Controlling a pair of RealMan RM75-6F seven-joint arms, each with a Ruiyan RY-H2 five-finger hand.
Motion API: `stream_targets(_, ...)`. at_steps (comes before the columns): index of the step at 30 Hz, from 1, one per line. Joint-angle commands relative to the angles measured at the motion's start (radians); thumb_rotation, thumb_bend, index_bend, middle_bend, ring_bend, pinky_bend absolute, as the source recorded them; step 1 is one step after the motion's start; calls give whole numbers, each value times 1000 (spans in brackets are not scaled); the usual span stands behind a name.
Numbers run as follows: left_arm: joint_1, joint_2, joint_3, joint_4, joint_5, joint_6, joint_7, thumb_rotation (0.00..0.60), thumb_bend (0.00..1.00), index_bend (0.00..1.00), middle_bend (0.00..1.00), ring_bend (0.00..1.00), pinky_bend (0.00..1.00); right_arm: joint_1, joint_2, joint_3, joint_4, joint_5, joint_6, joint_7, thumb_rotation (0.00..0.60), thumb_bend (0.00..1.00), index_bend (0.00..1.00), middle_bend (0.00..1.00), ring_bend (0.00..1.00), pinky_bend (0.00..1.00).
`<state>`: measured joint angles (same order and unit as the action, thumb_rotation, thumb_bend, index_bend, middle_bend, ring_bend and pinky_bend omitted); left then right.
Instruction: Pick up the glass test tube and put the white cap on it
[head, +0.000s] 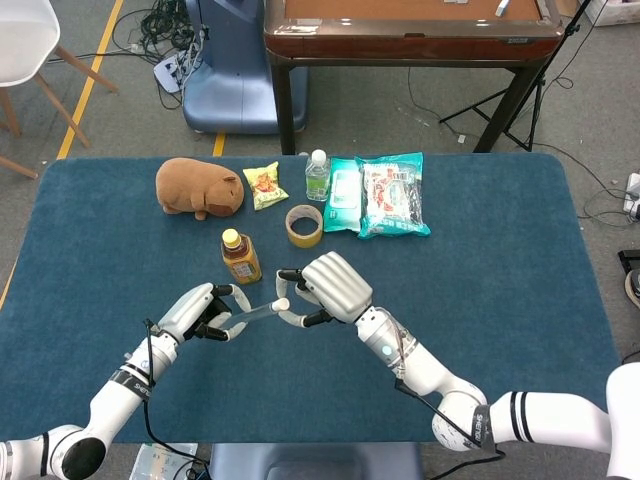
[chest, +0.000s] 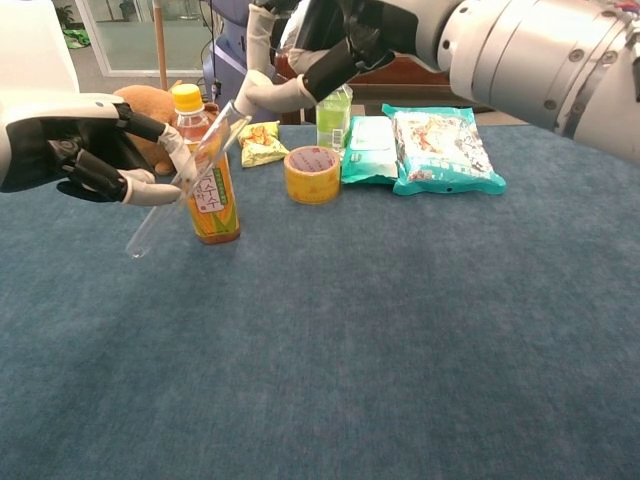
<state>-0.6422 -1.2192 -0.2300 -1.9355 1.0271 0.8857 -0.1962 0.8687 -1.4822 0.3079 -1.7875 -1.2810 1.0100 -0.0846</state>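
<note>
My left hand (head: 200, 312) (chest: 80, 150) holds the glass test tube (head: 255, 314) (chest: 185, 175) above the blue table, tilted, with its open end up and toward the right. My right hand (head: 330, 288) (chest: 340, 40) pinches the small white cap (head: 282, 304) (chest: 245, 104) between its fingertips. The cap sits right at the tube's open mouth. Whether it is pushed in cannot be seen. In the chest view the tube's rounded bottom end hangs free below my left hand.
An orange drink bottle (head: 240, 257) (chest: 208, 170) stands just behind the tube. Further back are a tape roll (head: 304, 225), a brown plush toy (head: 199, 187), a snack packet (head: 265, 184), a green bottle (head: 317, 174) and teal packets (head: 390, 195).
</note>
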Motion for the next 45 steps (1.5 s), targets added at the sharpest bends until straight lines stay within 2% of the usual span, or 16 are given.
stream_targets(1,-1,0,1,1,-2,-2,0,600,328,606,986,1000,1000,4,-5,0,5,3,-2,0,600,390,670,1000,1000,1000)
stream_targets(45,2,16,-10,6,5,-18,-64,600,328,606,984,1000,1000,32,-75,-14,83,11,-9,11,600,398,681,1000,1000,1000)
